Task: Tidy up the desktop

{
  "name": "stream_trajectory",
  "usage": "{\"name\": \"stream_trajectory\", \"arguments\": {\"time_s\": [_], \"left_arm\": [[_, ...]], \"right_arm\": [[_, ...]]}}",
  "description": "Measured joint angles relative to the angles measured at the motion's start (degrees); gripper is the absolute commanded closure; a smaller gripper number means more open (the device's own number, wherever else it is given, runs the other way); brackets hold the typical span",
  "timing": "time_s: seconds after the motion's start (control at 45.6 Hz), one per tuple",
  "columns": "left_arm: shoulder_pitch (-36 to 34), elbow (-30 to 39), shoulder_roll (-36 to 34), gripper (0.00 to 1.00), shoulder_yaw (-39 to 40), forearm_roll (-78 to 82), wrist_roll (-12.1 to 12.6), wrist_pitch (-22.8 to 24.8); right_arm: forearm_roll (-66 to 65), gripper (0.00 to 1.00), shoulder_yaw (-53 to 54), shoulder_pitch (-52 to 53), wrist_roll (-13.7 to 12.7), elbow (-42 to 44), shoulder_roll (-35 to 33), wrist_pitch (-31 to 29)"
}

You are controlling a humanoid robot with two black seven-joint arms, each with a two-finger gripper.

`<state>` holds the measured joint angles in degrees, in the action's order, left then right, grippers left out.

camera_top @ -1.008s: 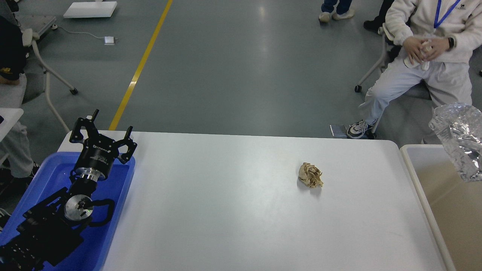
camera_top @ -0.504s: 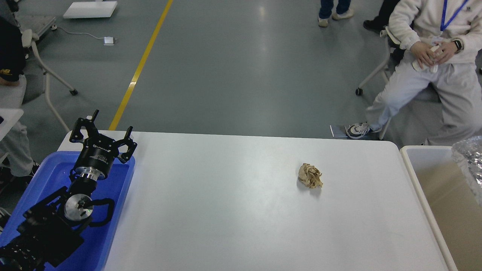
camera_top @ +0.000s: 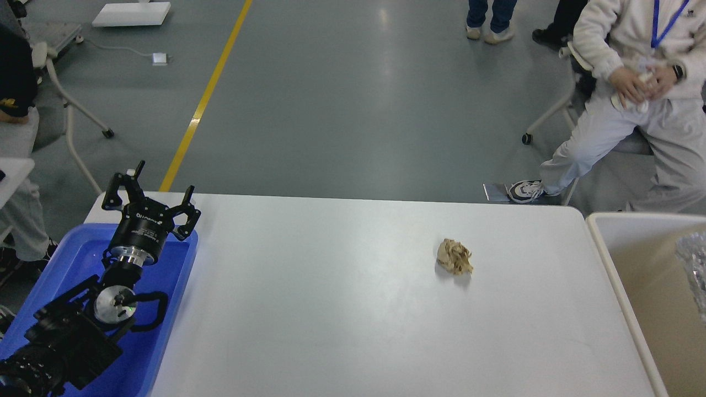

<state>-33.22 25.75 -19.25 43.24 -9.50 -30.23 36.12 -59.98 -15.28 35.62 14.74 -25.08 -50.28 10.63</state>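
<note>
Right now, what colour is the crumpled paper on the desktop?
Light brown, a beige tan. The paper shows best in the head view.

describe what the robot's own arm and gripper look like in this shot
Only the left arm shows: matte black segments, a silver ring at the wrist, a round silver joint cap, and a black cable loop. The left gripper is black with small white lettering on its body and two slim fingers.

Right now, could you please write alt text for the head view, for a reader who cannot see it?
A crumpled brown paper ball lies alone on the white desktop, right of centre. The left end effector hangs open above a blue tray at the left edge; a beige bin at the right holds crinkled clear plastic. A seated person waits beyond.
</note>
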Motion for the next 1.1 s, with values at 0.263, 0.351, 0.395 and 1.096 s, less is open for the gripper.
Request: {"name": "stream_trajectory", "arguments": {"time_s": [0.263,0.351,0.395,1.096], "left_arm": [[0.01,0.0,0.0,0.0,0.0,0.01,0.0,0.0],[0.01,-0.01,0.0,0.0,0.0,0.01,0.0,0.0],[0.0,0.0,0.0,0.0,0.0,0.01,0.0,0.0],[0.01,0.0,-0.02,0.0,0.0,0.01,0.0,0.0]], "right_arm": [[4.7,1.0,-0.33,-4.5,0.24,15.98,11.27,-0.17],[5.63,1.0,-0.42,-5.15,0.02,18.79,13.26,-0.25],[6.04,1.0,-0.47,-5.42,-0.06,19.96,14.15,-0.29],[8.62,1.0,-0.83,-6.68,-1.97,25.04,18.42,0.08]]}}
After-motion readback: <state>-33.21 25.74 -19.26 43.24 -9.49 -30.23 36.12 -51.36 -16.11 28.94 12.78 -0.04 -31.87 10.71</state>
